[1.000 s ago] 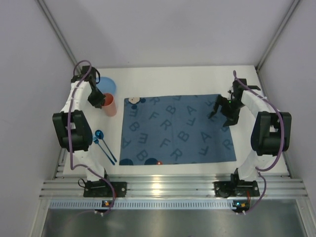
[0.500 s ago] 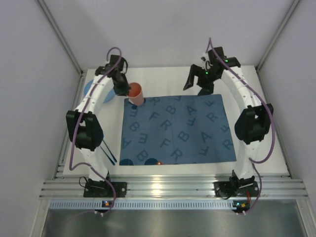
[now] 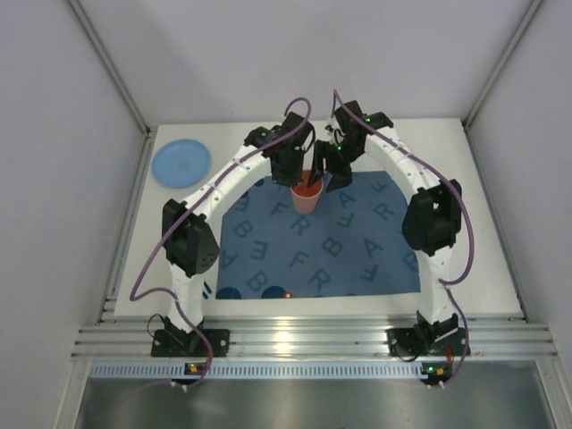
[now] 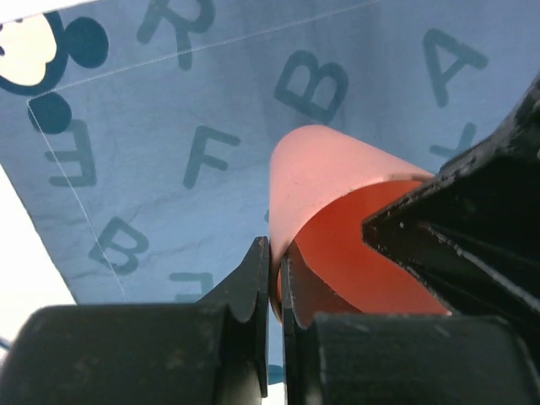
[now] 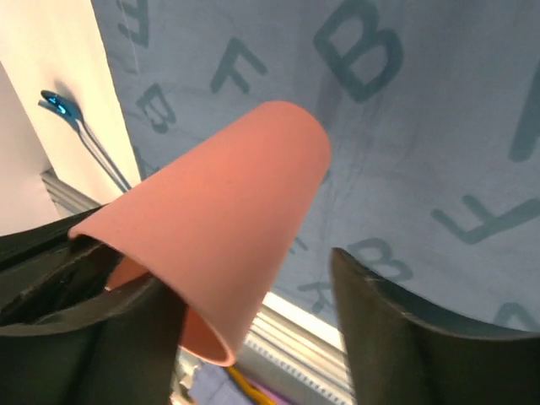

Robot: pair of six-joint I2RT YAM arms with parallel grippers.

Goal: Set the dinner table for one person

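An orange cup (image 3: 307, 197) hangs upright over the back middle of the blue letter-printed placemat (image 3: 357, 250), which lies on the white dinner table (image 3: 474, 268). My left gripper (image 3: 299, 179) is shut on the cup's rim; in the left wrist view its pads (image 4: 263, 270) pinch the cup wall (image 4: 321, 169). My right gripper (image 3: 329, 179) is open right beside the cup. In the right wrist view the cup (image 5: 228, 228) lies between its spread fingers (image 5: 388, 329), and one finger reaches over the cup's mouth.
A blue plate (image 3: 181, 163) lies at the table's back left corner. Blue-headed cutlery (image 5: 63, 105) lies on the white top left of the placemat. The silver slotted rail (image 3: 313, 340) runs along the near edge. Grey walls close in both sides.
My left arm has carried the cup from the table's left side to the back middle of the placemat. My right arm has swung from the right side in to meet it.
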